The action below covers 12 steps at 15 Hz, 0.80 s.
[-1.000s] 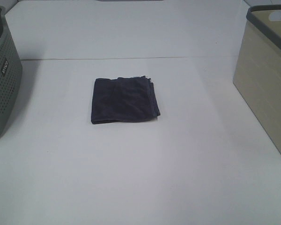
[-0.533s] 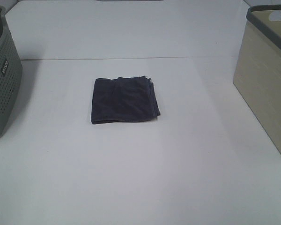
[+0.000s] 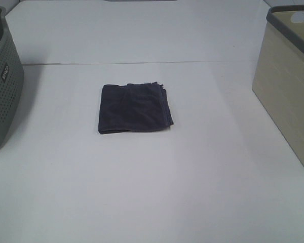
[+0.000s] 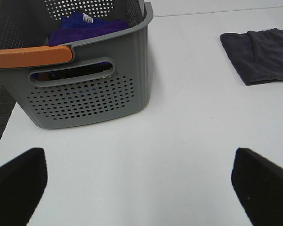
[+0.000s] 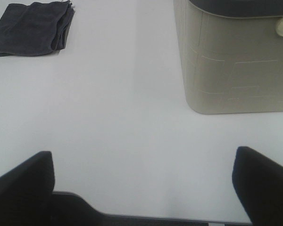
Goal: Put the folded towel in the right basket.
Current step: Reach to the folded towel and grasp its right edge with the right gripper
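A dark navy folded towel (image 3: 135, 108) lies flat on the white table near the middle; it also shows in the left wrist view (image 4: 258, 55) and the right wrist view (image 5: 32, 27). The beige right basket (image 3: 289, 81) stands at the table's right edge, and shows in the right wrist view (image 5: 238, 56). Neither arm shows in the high view. My left gripper (image 4: 139, 186) is open and empty, near the grey basket and far from the towel. My right gripper (image 5: 144, 183) is open and empty, near the table's front edge by the beige basket.
A grey perforated basket (image 3: 2, 81) with an orange handle (image 4: 30, 56) stands at the left edge and holds purple cloth (image 4: 87, 26). The white table (image 3: 157, 182) has a seam line across the back.
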Motion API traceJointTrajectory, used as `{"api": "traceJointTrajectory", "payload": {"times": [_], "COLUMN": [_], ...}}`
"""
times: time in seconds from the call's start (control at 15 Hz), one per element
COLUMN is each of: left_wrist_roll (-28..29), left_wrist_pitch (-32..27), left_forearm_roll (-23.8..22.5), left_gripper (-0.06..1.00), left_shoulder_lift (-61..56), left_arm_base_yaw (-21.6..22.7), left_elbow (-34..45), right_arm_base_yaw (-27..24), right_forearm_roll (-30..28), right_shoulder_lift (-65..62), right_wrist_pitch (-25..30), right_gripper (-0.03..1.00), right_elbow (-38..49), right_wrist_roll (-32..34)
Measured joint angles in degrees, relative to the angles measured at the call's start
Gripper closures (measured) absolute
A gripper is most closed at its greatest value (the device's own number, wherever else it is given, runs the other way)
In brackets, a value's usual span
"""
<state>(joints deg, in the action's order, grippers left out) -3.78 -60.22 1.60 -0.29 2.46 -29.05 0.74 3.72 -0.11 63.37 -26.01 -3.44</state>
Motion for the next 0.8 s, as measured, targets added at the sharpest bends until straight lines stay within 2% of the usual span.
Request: {"api": "traceJointTrajectory", "payload": {"times": [0.8], "left_wrist_roll": [0.0], "left_wrist_pitch": [0.0], "left_forearm_roll": [0.0], "left_gripper": [-0.05], "left_shoulder_lift": [0.0], "left_arm_base_yaw": [0.0], "left_elbow": [0.0], "right_arm_base_yaw": [0.0], "right_forearm_roll": [-0.2], "right_shoulder_lift": [-0.1], "right_wrist_pitch": [0.0], "right_gripper": [-0.01], "right_elbow": [0.0], "right_wrist_roll": [-0.6]}}
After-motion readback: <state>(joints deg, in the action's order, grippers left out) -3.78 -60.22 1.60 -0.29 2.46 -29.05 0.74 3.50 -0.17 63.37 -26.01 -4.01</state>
